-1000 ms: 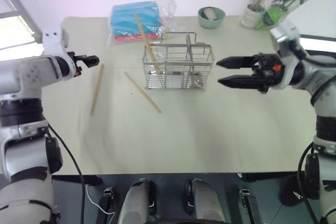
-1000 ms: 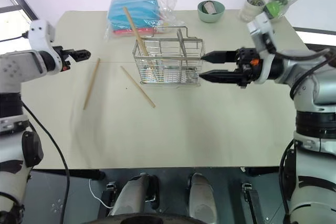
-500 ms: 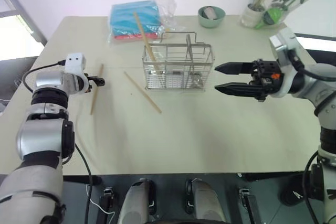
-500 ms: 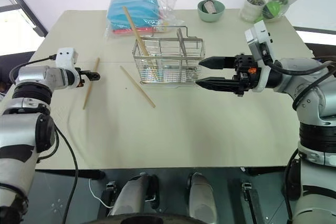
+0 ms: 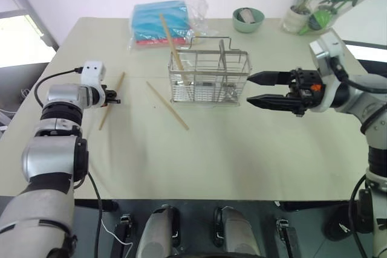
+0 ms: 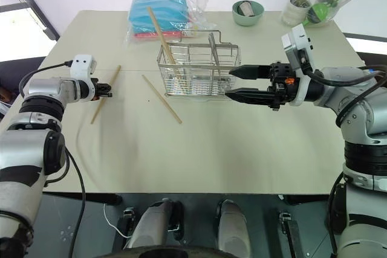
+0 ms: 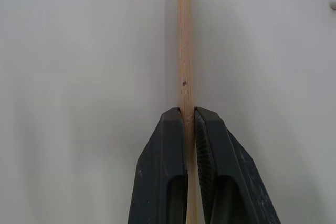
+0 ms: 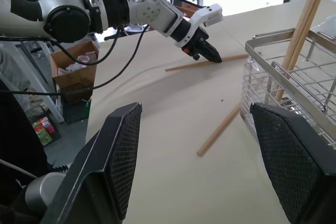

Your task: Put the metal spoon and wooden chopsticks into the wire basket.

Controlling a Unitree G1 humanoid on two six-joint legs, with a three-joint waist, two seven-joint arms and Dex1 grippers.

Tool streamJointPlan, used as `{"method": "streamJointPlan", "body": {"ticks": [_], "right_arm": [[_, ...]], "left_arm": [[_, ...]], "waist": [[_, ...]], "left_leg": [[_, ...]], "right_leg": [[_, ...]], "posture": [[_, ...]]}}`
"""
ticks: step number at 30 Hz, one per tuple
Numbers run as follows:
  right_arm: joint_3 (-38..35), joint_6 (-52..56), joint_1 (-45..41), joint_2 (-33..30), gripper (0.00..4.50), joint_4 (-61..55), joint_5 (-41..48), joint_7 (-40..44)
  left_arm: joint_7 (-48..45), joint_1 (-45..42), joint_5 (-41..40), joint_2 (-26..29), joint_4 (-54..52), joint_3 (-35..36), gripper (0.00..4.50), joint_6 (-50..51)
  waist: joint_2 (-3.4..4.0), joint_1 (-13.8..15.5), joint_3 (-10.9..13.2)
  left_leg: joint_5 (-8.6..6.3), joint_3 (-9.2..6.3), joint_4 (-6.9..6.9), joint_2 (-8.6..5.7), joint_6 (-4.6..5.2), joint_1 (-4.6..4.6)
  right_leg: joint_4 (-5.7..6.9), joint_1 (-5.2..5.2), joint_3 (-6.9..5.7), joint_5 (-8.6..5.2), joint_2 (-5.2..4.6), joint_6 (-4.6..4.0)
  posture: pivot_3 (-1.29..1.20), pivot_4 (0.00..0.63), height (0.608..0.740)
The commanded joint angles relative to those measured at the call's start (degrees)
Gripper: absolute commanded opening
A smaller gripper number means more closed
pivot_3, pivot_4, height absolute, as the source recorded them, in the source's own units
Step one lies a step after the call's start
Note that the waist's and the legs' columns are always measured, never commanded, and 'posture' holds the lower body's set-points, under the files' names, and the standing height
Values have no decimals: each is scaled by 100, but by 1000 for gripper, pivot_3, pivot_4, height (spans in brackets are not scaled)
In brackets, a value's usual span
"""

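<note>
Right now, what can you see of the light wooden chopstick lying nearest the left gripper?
The plain light-tan wooden chopstick is long, thin and straight with fine grain. It lies flat on the pale table, slanting away from the robot, left of the wire basket and apart from it. The left gripper has its two black fingers shut on it partway along; the stick runs out beyond their tips.

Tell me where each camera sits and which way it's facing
Head stereo eyes: look forward and down over the beige table; both arms show.
Left wrist: looks along the left gripper, shut on a light-tan wooden chopstick.
Right wrist: looks past the open right gripper at the silver wire basket.
Shared: the right wrist view also shows the left gripper and chopstick.
</note>
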Motion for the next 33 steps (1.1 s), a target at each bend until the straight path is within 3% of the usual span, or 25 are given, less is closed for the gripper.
{"method": "streamJointPlan", "body": {"ticks": [1, 4, 8, 14, 19, 29, 33], "right_arm": [[-81, -170, -1, -156, 3394, 38, -40, 32], [-114, -248, 42, -236, 3394, 125, -97, 14], [-270, -199, 108, -332, 3394, 255, -56, -85], [-374, -115, 160, -363, 3394, 196, 86, -249], [-450, -118, 229, -368, 3394, 158, 142, -397], [-792, 27, 517, -385, 3394, -119, 407, -752], [-860, 51, 523, -400, 3394, -122, 452, -803]], "left_arm": [[342, -147, -162, 131, -506, 414, 34, -647], [595, -53, -432, 132, -1184, 904, 34, -1321], [790, -149, -1793, -249, -3186, 2144, 34, -1324], [951, -471, -3109, -1273, -4941, 2260, 34, -484], [812, -331, -2928, -1965, -5070, 1587, 34, -640], [408, 356, -1977, -2478, -4092, 757, 34, -1902], [323, 602, -1827, -2601, -4089, 618, 1670, -2120]], "waist": [[-13, 0, 8], [-30, -1, 16], [-52, 7, 29], [-55, 34, 29], [-54, 8, 28], [-54, 8, 28], [-55, 18, 29]], "left_leg": [[0, 1, 0, 0, 0, 0], [1, -2, 0, 3, -2, -1], [10, -1, 0, 3, -17, -5], [10, -5, 7, -2, -15, 4], [9, -6, 10, -2, -13, 17], [9, -1, 9, -1, -12, 14], [4, -8, 9, -1, -5, 9]], "right_leg": [[0, 0, 0, 0, 0, 0], [0, -1, 0, 1, -1, 0], [-2, -1, 0, 2, -8, 0], [-10, 21, -1, 8, -8, 12], [-14, 37, -2, 11, 0, 16], [-19, 32, -2, 11, 5, 16], [-22, 32, -1, 11, 2, 16]], "posture": [[0, 150, 715], [0, 150, 715], [0, 150, 715], [0, 150, 715], [0, 150, 715], [0, 150, 715], [0, 150, 715]]}}
